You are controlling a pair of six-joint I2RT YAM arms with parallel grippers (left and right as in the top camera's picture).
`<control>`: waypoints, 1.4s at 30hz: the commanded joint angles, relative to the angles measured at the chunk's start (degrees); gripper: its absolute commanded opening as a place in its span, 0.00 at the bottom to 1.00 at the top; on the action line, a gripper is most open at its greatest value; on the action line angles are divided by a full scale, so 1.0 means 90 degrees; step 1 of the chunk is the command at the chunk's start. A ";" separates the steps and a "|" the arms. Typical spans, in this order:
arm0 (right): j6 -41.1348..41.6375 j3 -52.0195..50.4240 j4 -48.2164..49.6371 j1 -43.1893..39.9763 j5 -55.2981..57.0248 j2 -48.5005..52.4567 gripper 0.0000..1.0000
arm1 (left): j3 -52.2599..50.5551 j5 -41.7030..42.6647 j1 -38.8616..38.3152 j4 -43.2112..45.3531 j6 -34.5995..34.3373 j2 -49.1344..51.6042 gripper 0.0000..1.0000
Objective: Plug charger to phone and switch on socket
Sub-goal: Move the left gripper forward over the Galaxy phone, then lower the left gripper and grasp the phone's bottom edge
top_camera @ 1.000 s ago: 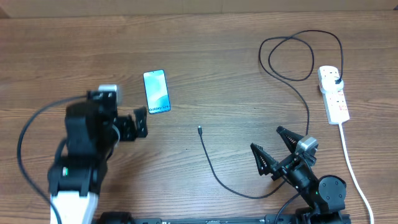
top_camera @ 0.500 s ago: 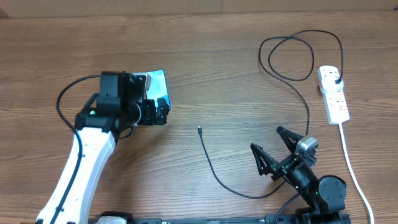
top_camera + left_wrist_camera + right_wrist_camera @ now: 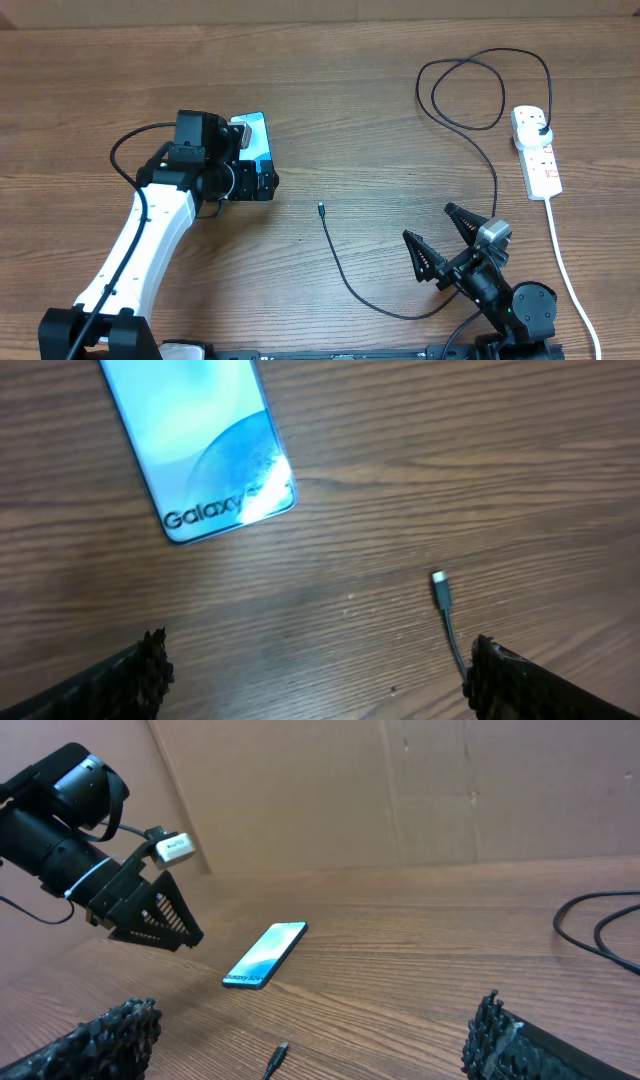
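The phone (image 3: 256, 133) lies flat at the left, light-blue screen up, and the left arm partly covers it. It also shows in the left wrist view (image 3: 195, 445) and the right wrist view (image 3: 265, 955). My left gripper (image 3: 266, 184) is open and empty, hovering well above the phone's near end (image 3: 320, 670). The charger's black cable runs from its metal-tipped connector (image 3: 321, 210) on the table to a black plug (image 3: 541, 129) seated in the socket (image 3: 537, 152). The connector also shows in both wrist views (image 3: 441, 588) (image 3: 281, 1055). My right gripper (image 3: 441, 236) is open and empty, raised near the front edge.
The black cable (image 3: 465, 95) loops at the back right and curves along the front (image 3: 370, 300). The strip's thick white cord (image 3: 565, 265) runs to the front right edge. A cardboard wall (image 3: 400, 790) stands behind the table.
My left arm has swung right and down, bringing its open gripper over the phone's near end. The right arm, cable and socket have not moved.
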 commanded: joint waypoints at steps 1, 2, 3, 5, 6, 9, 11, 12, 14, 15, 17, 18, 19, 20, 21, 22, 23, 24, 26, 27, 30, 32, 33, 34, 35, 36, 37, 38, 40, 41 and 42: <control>-0.0002 -0.0068 0.0041 0.0029 -0.0005 -0.0051 1.00 | 0.0342 -0.1059 -0.0372 -0.0202 -0.0403 0.0019 1.00; -0.0002 -0.0068 0.0041 0.0029 -0.0005 -0.0051 1.00 | 0.0447 -0.1486 -0.0568 -0.0318 -0.0464 0.0019 1.00; -0.0002 -0.0068 0.0041 0.0029 -0.0005 -0.0051 1.00 | 0.0534 -0.1858 -0.0748 -0.0389 -0.0537 0.0019 1.00; -0.0005 -0.0068 0.0041 0.0029 -0.0005 -0.0051 1.00 | 0.0714 -0.2567 -0.1110 -0.0483 -0.0748 0.0019 1.00; -0.0002 -0.0068 0.0041 0.0029 -0.0005 -0.0051 1.00 | 0.0811 -0.2858 -0.1263 -0.0525 -0.0891 0.0022 1.00; -0.0002 -0.0068 0.0041 0.0029 -0.0002 -0.0051 1.00 | 0.1132 -0.3143 -0.1489 -0.0610 -0.1435 0.0066 1.00; -0.0002 -0.0068 0.0041 0.0029 -0.0005 -0.0051 1.00 | 0.1394 -0.3002 -0.1467 -0.0748 -0.1763 0.0180 1.00; -0.0002 -0.0068 0.0044 0.0029 -0.0005 -0.0051 1.00 | 0.1564 -0.2912 -0.1438 -0.0835 -0.1851 0.0282 1.00; -0.0002 -0.0068 0.0041 0.0029 -0.0005 -0.0051 1.00 | 0.1919 -0.2868 -0.1416 -0.1052 -0.1909 0.0544 1.00; -0.0005 -0.0068 0.0041 0.0029 -0.0005 -0.0051 1.00 | 0.2125 -0.2922 -0.1416 -0.1241 -0.1982 0.0697 1.00; -0.0005 -0.0068 0.0041 0.0029 -0.0005 -0.0051 1.00 | 0.2669 -0.2987 -0.1418 -0.1783 -0.2081 0.1110 1.00; -0.0002 -0.0068 0.0041 0.0029 -0.0005 -0.0051 1.00 | 0.2934 -0.2985 -0.1416 -0.2042 -0.2127 0.1324 1.00; -0.0002 -0.0068 0.0041 0.0029 -0.0002 -0.0051 1.00 | 0.3237 -0.2970 -0.1416 -0.2317 -0.2149 0.1591 1.00; -0.0005 -0.0068 0.0041 0.0029 -0.0002 -0.0051 1.00 | 0.3485 -0.2926 -0.1411 -0.2528 -0.2169 0.1817 1.00; -0.0005 -0.0068 0.0041 0.0029 -0.0005 -0.0051 1.00 | 0.3784 -0.2863 -0.1392 -0.2756 -0.2198 0.2113 1.00; -0.0002 -0.0068 0.0041 0.0029 -0.0005 -0.0051 1.00 | 0.3942 -0.2798 -0.1379 -0.2861 -0.2200 0.2288 1.00; -0.0005 -0.0068 0.0041 0.0029 -0.0005 -0.0051 1.00 | 0.4107 -0.2725 -0.1355 -0.2956 -0.2217 0.2487 1.00; -0.0002 -0.0068 0.0041 0.0029 -0.0005 -0.0051 1.00 | 0.4240 -0.2657 -0.1338 -0.3024 -0.2246 0.2657 1.00; -0.0002 -0.0068 0.0044 0.0029 -0.0005 -0.0051 1.00 | 0.4405 -0.2492 -0.1280 -0.3031 -0.2346 0.2963 1.00; -0.0005 -0.0068 0.0044 0.0029 -0.0005 -0.0051 1.00 | 0.4420 -0.2409 -0.1248 -0.2970 -0.2390 0.3048 1.00; -0.0002 -0.0068 0.0041 0.0029 -0.0005 -0.0051 1.00 | 0.4418 -0.2113 -0.1090 -0.2776 -0.2453 0.3262 1.00; -0.0002 -0.0068 0.0041 0.0029 -0.0002 -0.0051 1.00 | 0.4418 -0.1972 -0.0967 -0.2674 -0.2448 0.3373 1.00; -0.0002 -0.0068 0.0041 0.0029 -0.0005 -0.0051 1.00 | 0.4418 -0.1972 -0.0908 -0.2642 -0.2446 0.3432 1.00; -0.0002 -0.0068 0.0041 0.0029 -0.0005 -0.0051 1.00 | 0.4418 -0.1967 -0.0838 -0.2628 -0.2443 0.3458 1.00; -0.0005 -0.0068 0.0044 0.0029 -0.0005 -0.0051 1.00 | 0.4418 -0.1965 -0.0792 -0.2611 -0.2438 0.3497 1.00; -0.0002 -0.0068 0.0041 0.0029 -0.0005 -0.0051 1.00 | 0.4418 -0.1936 -0.0750 -0.2589 -0.2399 0.3514 1.00; -0.0002 -0.0068 0.0041 0.0029 -0.0005 -0.0051 1.00 | 0.4418 -0.1933 -0.0716 -0.2565 -0.2339 0.3526 1.00; -0.0005 -0.0068 0.0044 0.0029 -0.0005 -0.0051 1.00 | 0.4415 -0.1933 -0.0695 -0.2538 -0.2271 0.3531 1.00; -0.0002 -0.0068 0.0041 0.0029 -0.0005 -0.0051 1.00 | 0.4415 -0.1931 -0.0687 -0.2460 -0.2033 0.3531 1.00; -0.0002 -0.0068 0.0041 0.0029 -0.0005 -0.0051 1.00 | 0.4415 -0.1933 -0.0690 -0.2431 -0.1880 0.3531 1.00; -0.0002 -0.0068 0.0041 0.0029 -0.0005 -0.0051 1.00 | 0.4415 -0.1960 -0.0704 -0.2407 -0.1732 0.3534 1.00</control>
